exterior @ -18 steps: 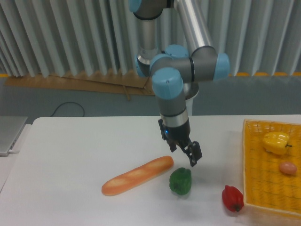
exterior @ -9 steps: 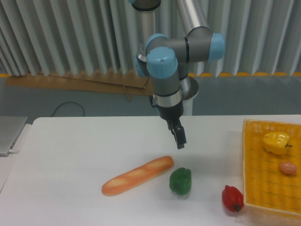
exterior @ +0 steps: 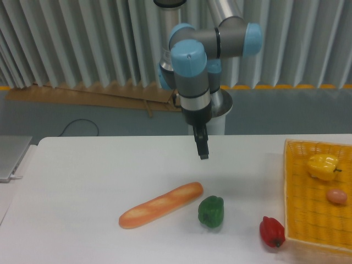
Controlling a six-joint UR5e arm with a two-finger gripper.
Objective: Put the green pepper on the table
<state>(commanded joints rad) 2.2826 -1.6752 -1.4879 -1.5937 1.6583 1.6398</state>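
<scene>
The small glossy dark-green bell pepper (exterior: 211, 212) is seen resting on the white table (exterior: 82, 181), below the raised end effector (exterior: 202, 152), well apart; it is not held.

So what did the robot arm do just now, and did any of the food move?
The gripper rose up and away from the green pepper, turning as it went and holding nothing. The pepper stayed on the table beside the baguette; the red pepper and basket didn't move.
</scene>
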